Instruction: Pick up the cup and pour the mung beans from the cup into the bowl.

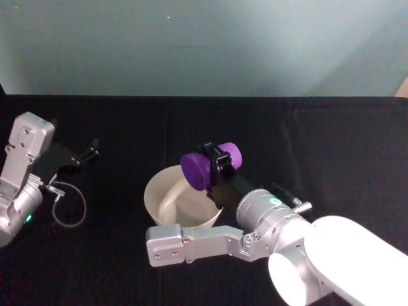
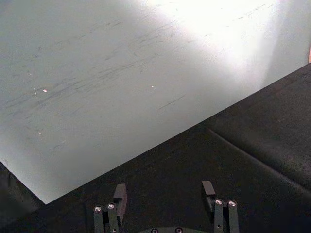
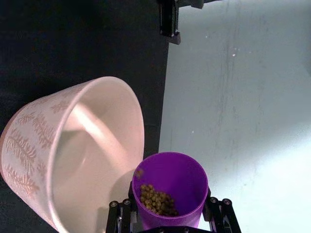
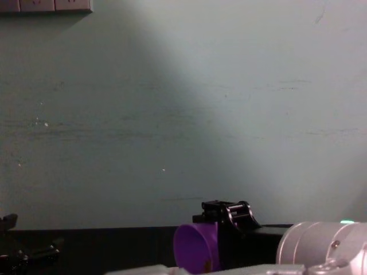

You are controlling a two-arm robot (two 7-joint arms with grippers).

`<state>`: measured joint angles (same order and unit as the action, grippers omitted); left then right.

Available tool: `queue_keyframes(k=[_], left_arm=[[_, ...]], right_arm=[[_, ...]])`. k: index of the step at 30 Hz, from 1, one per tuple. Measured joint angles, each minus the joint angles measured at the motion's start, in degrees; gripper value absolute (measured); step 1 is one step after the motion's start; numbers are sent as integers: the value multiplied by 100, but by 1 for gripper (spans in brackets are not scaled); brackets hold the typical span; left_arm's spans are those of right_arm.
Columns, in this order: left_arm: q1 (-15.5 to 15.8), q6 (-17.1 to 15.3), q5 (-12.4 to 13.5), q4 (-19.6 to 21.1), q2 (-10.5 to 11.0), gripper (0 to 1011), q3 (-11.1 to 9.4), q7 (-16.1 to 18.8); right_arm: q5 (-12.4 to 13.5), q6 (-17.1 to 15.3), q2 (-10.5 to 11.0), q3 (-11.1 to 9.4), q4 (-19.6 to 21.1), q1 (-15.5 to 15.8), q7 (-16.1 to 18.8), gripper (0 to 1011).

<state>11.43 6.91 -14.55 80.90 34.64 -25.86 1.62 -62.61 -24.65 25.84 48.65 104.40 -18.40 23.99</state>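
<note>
My right gripper [image 1: 220,160] is shut on the purple cup [image 1: 199,167] and holds it tipped on its side, mouth turned toward the bowl [image 1: 159,204], just over the bowl's far right rim. In the right wrist view the cup [image 3: 170,184] has green mung beans [image 3: 156,200] lying against its lower wall near the lip, beside the pale pink bowl [image 3: 34,145] with its leaf pattern; the bowl's inside looks bare. The chest view shows the cup [image 4: 195,247] held in the black fingers [image 4: 226,213]. My left gripper [image 1: 89,153] rests at the far left, open [image 2: 165,194].
A black cloth [image 1: 331,146] covers the table, and a pale wall [image 1: 204,44] stands behind it. A thin cable loop [image 1: 67,207] lies by the left arm. My right arm's silver links [image 1: 191,242] cross in front of the bowl.
</note>
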Motion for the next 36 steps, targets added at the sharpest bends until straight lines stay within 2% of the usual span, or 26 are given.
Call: queue_keyframes(k=[10,36], left_arm=[[0,0,0,0,0,1000,0,0],[0,0,0,0,0,1000,0,0]], right_arm=[[-446,-36,-48,82,25,30,141,729],[-893,148,-226,-78,53,225,330,729]])
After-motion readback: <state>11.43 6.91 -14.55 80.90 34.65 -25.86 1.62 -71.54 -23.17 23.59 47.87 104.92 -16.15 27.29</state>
